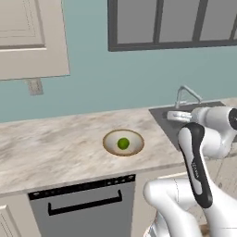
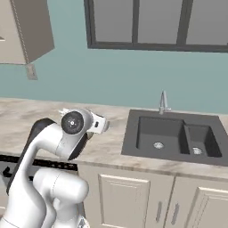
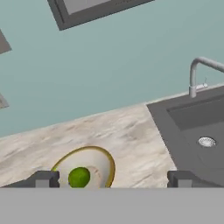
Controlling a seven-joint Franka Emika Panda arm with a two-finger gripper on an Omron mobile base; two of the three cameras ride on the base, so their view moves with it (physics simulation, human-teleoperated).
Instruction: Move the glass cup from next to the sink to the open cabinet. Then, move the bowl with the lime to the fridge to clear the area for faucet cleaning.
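This is a home kitchen; a marbled tabletop [image 1: 51, 143] runs under a teal wall, with a dark sink [image 2: 171, 138] and silver faucet [image 2: 163, 103] set into it. Cream cabinets [image 2: 133, 202] sit below; a dishwasher [image 1: 85, 206] and a window [image 2: 156, 24] complete it.

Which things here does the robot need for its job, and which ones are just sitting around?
For the job:
- bowl on the counter
- lime inside the bowl
- sink
- faucet behind the sink
- pincer, open, near the bowl

Just around:
- window
- wall outlet
- grey-fronted appliance under the counter
- upper cabinet
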